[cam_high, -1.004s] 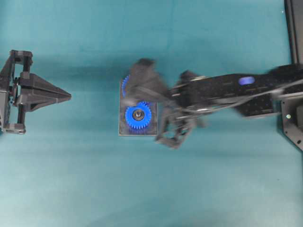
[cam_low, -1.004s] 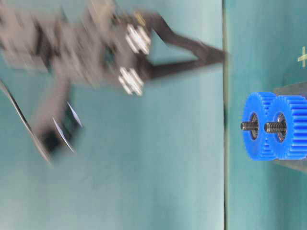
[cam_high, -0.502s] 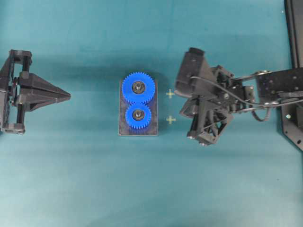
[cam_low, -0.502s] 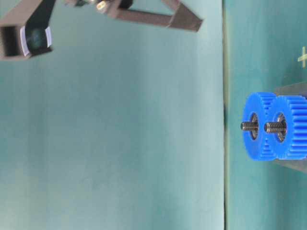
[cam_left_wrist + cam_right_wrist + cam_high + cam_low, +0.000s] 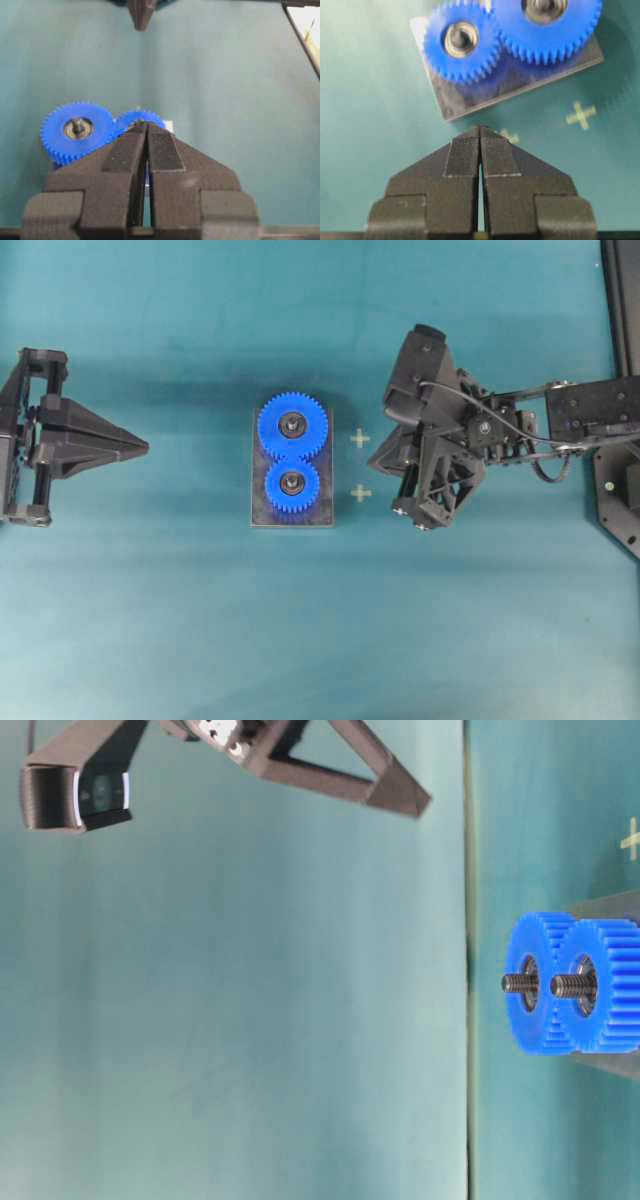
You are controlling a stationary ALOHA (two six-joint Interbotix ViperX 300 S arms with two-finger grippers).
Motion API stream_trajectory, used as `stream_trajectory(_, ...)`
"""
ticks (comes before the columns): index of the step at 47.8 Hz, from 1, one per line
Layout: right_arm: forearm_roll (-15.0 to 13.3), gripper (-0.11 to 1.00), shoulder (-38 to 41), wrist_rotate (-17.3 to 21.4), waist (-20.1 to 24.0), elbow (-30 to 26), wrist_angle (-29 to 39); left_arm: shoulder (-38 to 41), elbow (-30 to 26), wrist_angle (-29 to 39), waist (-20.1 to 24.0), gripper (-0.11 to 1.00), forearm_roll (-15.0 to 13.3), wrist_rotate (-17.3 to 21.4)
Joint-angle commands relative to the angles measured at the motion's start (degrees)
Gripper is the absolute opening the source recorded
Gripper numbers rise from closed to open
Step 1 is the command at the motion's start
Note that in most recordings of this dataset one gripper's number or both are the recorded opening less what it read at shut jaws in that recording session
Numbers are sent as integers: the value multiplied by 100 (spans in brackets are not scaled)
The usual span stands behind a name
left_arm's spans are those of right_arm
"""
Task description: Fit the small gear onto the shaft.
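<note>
small gear (image 5: 292,484) seated on shaft (image 5: 292,481), teeth meshed with larger gear (image 5: 293,426) on grey plate (image 5: 322,512).
right gripper (image 5: 480,131) pressed together, empty, raised beside plate; left gripper (image 5: 146,125) pressed together, well apart.

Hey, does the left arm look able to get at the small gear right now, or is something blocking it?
Probably yes. Bare table lies between the left gripper and the small gear; the right gripper sits off on the plate's far side. The larger gear meshes alongside it.
</note>
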Motion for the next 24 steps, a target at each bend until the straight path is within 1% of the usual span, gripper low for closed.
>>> stream_trajectory(1,-9,4,-123,26,-26,26,-211,9,-79,-26,-9,0,9,9)
stream_trajectory(6,-9,9,-123,18,-70,97,-290,9,-79,-26,-9,0,9,-26)
stream_trajectory(11,-18,21,-123,0,-97,149,-290,26,-70,-26,-9,0,18,-53)
stream_trajectory(15,-35,36,-123,0,-97,193,-299,35,-79,-26,-9,0,9,-62)
stream_trajectory(20,-44,59,-114,9,-105,229,-325,35,-62,-26,-9,0,9,-70)
stream_trajectory(24,-44,73,-114,9,-105,255,-369,35,-44,-26,-9,0,9,-70)
